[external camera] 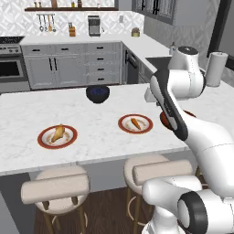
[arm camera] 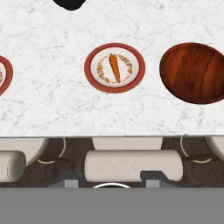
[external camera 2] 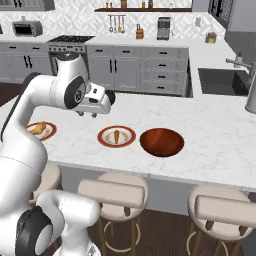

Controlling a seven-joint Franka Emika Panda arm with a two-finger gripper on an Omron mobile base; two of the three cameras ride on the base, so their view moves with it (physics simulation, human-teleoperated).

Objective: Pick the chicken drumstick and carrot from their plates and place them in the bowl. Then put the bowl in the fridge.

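The chicken drumstick (external camera: 57,133) lies on the left plate (external camera: 43,139). On the middle plate (arm camera: 94,74) rests the slim orange carrot (arm camera: 114,68), pointing across the counter. To the right of that plate sits the terracotta bowl (arm camera: 194,72), with nothing in it. My gripper (external camera 2: 87,114) hangs in the air above the counter's near edge, roughly in line with the carrot's plate. It is open, and its fingertips (arm camera: 72,179) have nothing between them. The fridge is out of view.
A small dark blue-black bowl (external camera: 98,93) stands farther back on the island. Padded stools (arm camera: 131,165) line the counter's near edge. A sink (external camera 2: 220,80) with a faucet is at the far right, and a white paper-towel roll (external camera: 215,68) stands near it.
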